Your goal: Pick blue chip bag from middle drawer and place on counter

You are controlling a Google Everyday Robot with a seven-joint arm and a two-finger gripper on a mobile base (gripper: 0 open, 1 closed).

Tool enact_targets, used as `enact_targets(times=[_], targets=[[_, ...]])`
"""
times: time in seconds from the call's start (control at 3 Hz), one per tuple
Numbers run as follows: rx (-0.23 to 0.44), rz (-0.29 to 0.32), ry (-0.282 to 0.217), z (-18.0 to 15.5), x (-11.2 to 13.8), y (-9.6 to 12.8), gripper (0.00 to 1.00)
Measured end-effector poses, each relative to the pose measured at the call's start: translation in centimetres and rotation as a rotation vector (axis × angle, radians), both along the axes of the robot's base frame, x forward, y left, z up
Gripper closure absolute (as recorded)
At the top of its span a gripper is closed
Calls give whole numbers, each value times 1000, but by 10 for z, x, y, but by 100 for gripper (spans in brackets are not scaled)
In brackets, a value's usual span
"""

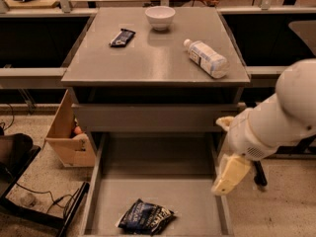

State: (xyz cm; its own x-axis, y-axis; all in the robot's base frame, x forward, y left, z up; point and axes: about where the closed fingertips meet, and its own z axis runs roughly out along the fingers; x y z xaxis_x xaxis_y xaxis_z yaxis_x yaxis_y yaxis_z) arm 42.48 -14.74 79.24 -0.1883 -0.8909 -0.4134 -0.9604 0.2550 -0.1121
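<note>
One chip bag (146,216), probably light and soft, lies at the front edge of the drawer (163,191); pinch its crimped end. At the right edge hangs the gripper (231,174); its grip is open.

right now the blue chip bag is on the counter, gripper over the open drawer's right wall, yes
No: camera view shows the blue chip bag in the middle drawer, not on the counter. The gripper is over its right wall.

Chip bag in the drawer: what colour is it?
The bag is navy blue, white lettering; camera view. Gripper hangs right of drawer.
</note>
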Motion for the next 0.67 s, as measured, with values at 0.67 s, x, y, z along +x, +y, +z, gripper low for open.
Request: enact_targets(times=[0.67], targets=[[95, -43, 16, -103, 27, 37, 0]])
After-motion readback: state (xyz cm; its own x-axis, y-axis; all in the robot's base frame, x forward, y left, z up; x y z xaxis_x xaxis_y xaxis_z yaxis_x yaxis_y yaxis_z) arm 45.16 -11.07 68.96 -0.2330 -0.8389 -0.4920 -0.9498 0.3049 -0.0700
